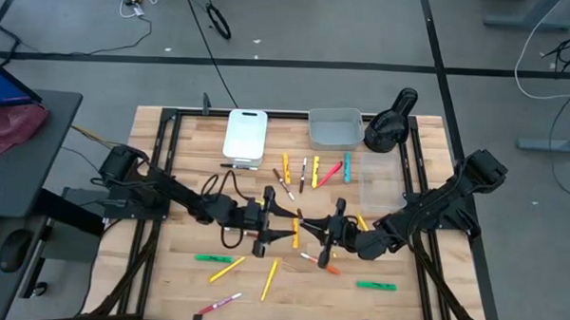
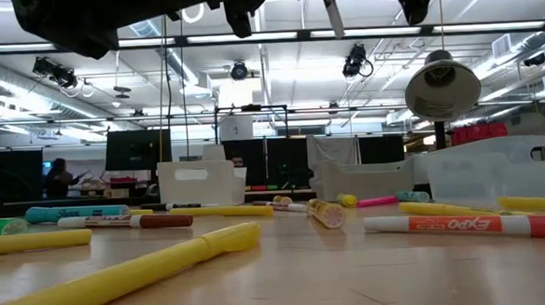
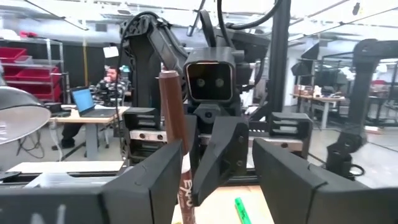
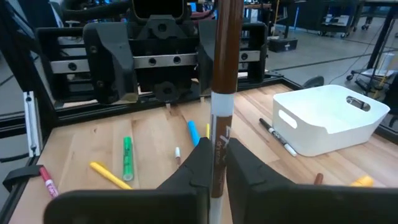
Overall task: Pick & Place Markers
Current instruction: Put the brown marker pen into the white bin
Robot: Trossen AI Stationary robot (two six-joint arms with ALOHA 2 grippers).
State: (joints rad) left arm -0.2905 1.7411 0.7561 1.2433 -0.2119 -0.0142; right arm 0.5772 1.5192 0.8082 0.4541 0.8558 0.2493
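Wooden bench [image 1: 167, 270] carries most of the markers [image 1: 304, 172], scattered loose around the two hands that face each other at its middle. Between them we see one brown-capped marker [image 4: 219, 124] held upright, long axis vertical, with the right hand [image 4: 214, 163] clamped on its lower barrel. Just beside it the left hand [image 3: 211, 168] stands with fingers apart either side, so we judge a handover.

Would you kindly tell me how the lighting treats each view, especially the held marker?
Low view: bright ceiling strip lights backlight the dark arms overhead into silhouettes, and the pale wooden table shows a soft sheen. High view: even light, only faint shadows. Right wrist view: the brown-and-white marker in the right gripper is evenly lit, without glare.
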